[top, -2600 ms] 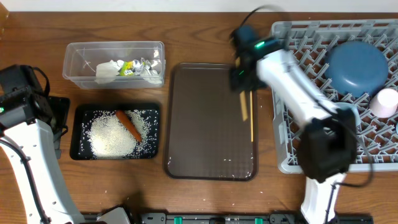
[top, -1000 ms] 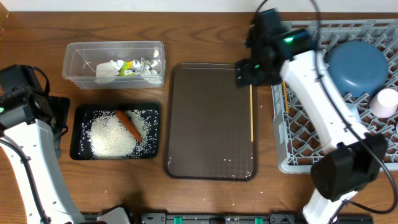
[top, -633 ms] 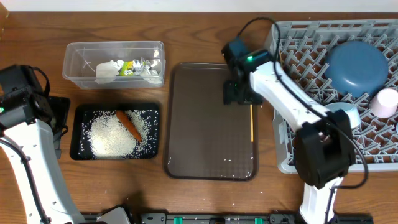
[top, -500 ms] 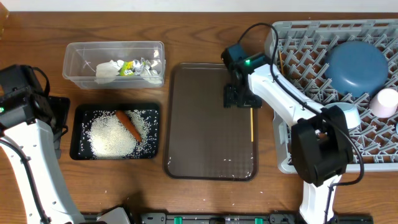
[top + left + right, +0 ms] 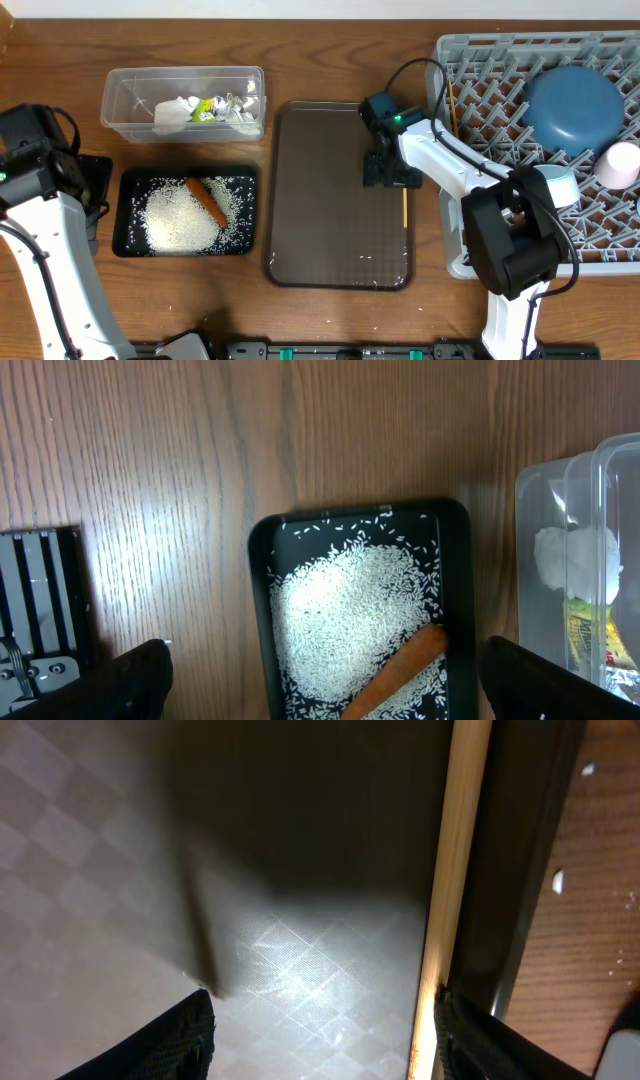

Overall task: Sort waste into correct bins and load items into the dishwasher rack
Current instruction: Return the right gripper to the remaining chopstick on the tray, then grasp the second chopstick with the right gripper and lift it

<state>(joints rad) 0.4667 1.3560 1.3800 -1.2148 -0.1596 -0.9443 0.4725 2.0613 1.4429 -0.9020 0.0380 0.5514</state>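
Observation:
My right gripper (image 5: 390, 172) (image 5: 325, 1055) hangs open, low over the right side of the brown serving tray (image 5: 320, 200). One wooden chopstick (image 5: 404, 208) (image 5: 452, 890) lies along the tray's right rim, just inside my right finger (image 5: 500, 1040). A second chopstick (image 5: 452, 105) rests in the grey dishwasher rack (image 5: 480, 235), which also holds the dark-blue plate (image 5: 575, 105) and the white cup (image 5: 620, 165). The black tray (image 5: 130, 215) (image 5: 258, 610) holds rice (image 5: 345, 610) and a carrot (image 5: 395, 670). My left gripper (image 5: 325, 695) is wide open above it. The clear tub (image 5: 120, 90) holds tissue (image 5: 172, 112) and wrappers (image 5: 212, 106).
The left arm (image 5: 40, 160) stays at the table's left edge beside a black stand (image 5: 40, 610). The rack fills the right side, its left wall close to the brown tray's right rim. Bare wooden table (image 5: 200, 450) surrounds the bins.
My right gripper left the rack's left edge, swung back over the brown tray and came down beside the remaining chopstick. The left arm has not moved.

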